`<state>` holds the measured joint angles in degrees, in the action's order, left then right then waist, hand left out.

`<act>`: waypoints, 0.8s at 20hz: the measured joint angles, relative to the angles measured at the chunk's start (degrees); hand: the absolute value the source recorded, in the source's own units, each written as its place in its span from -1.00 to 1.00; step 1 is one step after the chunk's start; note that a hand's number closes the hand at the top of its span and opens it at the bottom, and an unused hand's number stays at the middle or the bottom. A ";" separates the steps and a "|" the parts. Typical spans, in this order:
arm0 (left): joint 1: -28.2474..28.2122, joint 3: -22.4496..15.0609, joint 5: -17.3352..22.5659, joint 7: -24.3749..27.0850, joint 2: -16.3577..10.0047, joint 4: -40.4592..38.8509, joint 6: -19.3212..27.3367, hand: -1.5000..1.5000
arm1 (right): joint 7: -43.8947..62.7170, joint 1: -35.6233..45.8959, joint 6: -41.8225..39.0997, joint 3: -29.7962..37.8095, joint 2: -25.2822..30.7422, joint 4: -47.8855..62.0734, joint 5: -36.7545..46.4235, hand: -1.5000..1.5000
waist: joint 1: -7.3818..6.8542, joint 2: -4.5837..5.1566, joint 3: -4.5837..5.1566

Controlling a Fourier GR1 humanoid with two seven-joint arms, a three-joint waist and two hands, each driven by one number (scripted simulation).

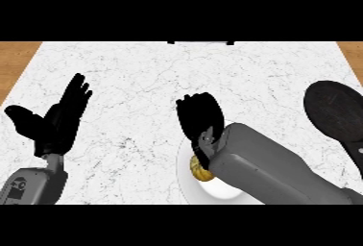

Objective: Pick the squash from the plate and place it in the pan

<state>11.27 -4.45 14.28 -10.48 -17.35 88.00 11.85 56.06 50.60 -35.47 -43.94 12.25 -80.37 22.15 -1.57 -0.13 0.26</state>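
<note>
My right hand [199, 119] is over the middle of the table [142, 72], with its grey forearm coming in from 5 o'clock. It's seen from the back, so I cannot tell whether it's apart or closed.

The squash [200, 171] is still on the plate [216, 191]. It's a small yellow lump at the plate's 9 o'clock side, half hidden under my right wrist. My right hand sits at 12 o'clock from it. I can't tell if the hand touches the squash.

The plate is white, at 6 o'clock on the table. My forearm covers most of it and the view's lower edge cuts it off.

The pan [336, 116] is dark, at 3 o'clock on the table and well apart from the plate. It runs out of view on the right. Nothing shows inside it.

My left hand [58, 117] is at 9 o'clock, spread wide with fingers up. It's resting, holding nothing, and is well apart from the plate and squash.
</note>
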 measured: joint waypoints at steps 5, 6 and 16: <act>-0.36 0.09 -0.14 -0.20 0.10 0.03 0.08 0.00 | 1.09 0.74 -4.45 -1.01 -3.62 8.73 -4.30 -1.00 | 0.60 -0.15 0.00; -0.09 0.46 0.11 -0.38 -0.11 -0.05 -0.10 0.00 | 1.75 1.11 -4.80 -1.31 -5.04 10.18 -4.82 -1.00 | 0.68 -0.17 -0.01; -1.02 1.20 0.13 -0.98 -0.45 1.15 -0.16 0.00 | 3.96 7.16 -11.12 -6.64 -9.94 18.94 -7.26 -1.00 | 0.96 -0.55 -0.06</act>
<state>10.25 -3.24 14.41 -11.45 -17.81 89.15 11.69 60.01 57.75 -46.60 -50.59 2.31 -61.43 14.89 -0.61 -0.68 0.20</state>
